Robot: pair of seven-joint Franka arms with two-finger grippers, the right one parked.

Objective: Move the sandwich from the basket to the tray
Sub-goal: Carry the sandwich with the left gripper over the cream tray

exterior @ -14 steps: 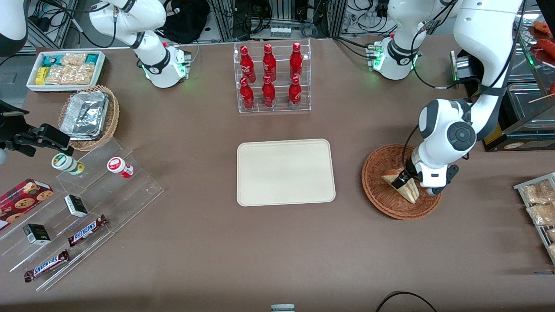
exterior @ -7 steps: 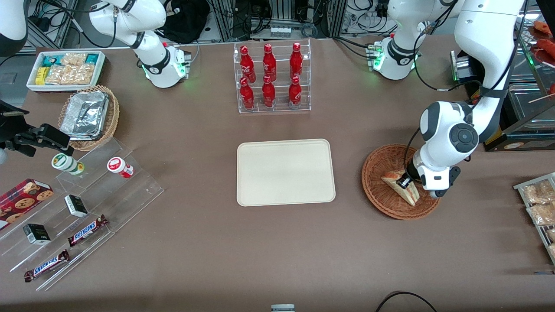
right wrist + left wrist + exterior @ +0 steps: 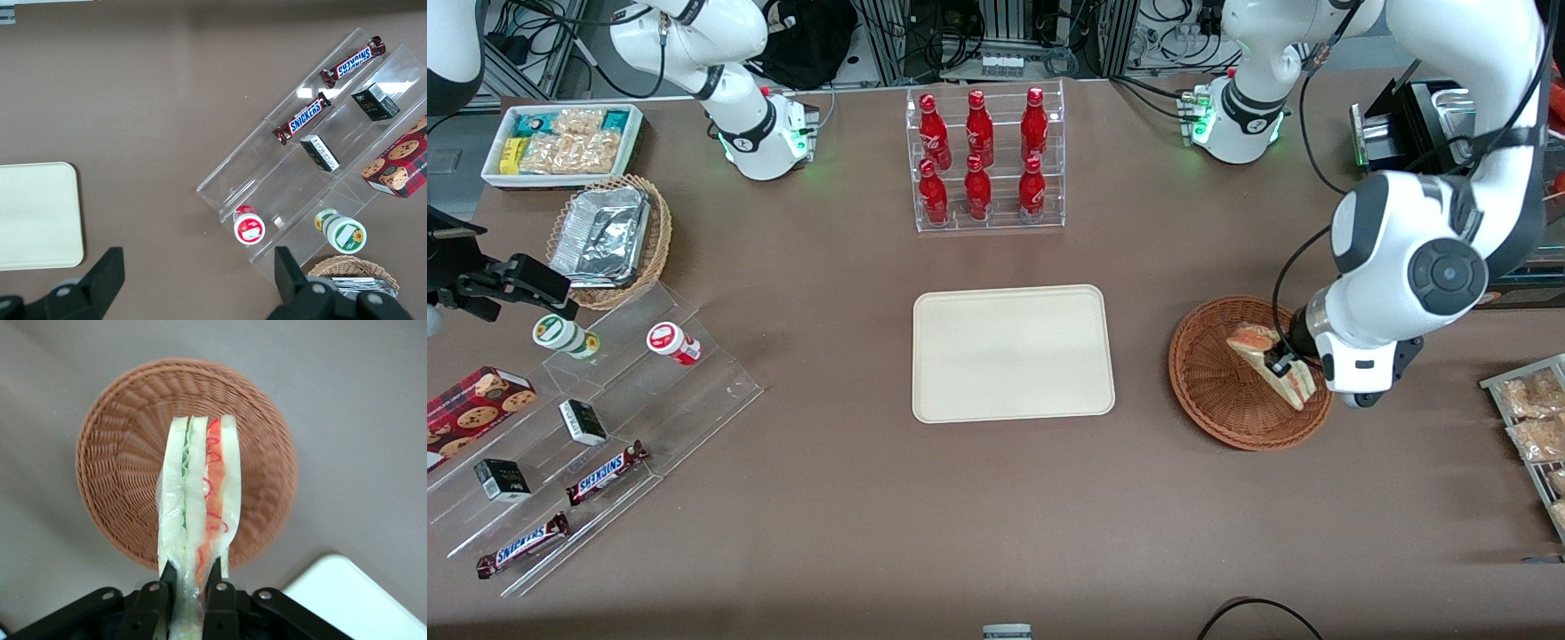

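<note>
**Even overhead light, soft shadows**

We see the table [image 3: 960, 516] lit brightly and evenly from above. Shadows are faint, and only its edge nearest the front camera darkens. White glare spots sit on the clear display steps [image 3: 303, 92]. In the left wrist view the gripper [image 3: 190, 577], raised above the basket [image 3: 120, 453] and clamping the sandwich [image 3: 200, 500], looks sharp, while the basket's weave below is slightly blurred.
</note>
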